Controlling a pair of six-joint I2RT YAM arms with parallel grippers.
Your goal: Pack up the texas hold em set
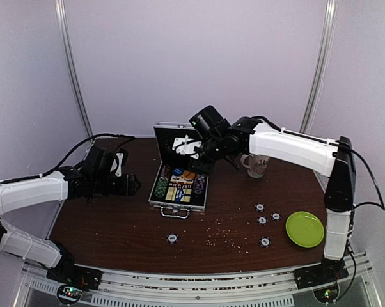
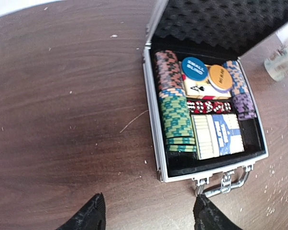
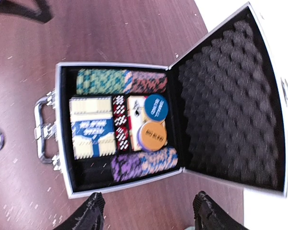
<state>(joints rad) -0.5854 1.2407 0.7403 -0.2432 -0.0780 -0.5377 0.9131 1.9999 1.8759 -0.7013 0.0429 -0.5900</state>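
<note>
The silver case (image 1: 153, 195) lies open at the table's middle, its foam-lined lid (image 3: 230, 105) standing up. Inside are rows of chips (image 2: 175, 120), a blue-cream card deck (image 2: 218, 135), red dice (image 2: 208, 106), and a blue disc (image 2: 194, 68) beside an orange disc (image 2: 219, 76). Several loose chips lie on the table, one (image 1: 172, 238) in front of the case and others (image 1: 262, 220) to the right. My right gripper (image 3: 149, 215) hovers open just above the case's right side, holding nothing. My left gripper (image 2: 149, 218) is open over bare wood left of the case's handle (image 2: 220, 184).
A cream mug (image 1: 256, 166) stands behind and right of the case, under my right arm. A lime green plate (image 1: 305, 228) sits at the front right. Small crumbs are scattered on the wood (image 1: 227, 238) in front of the case.
</note>
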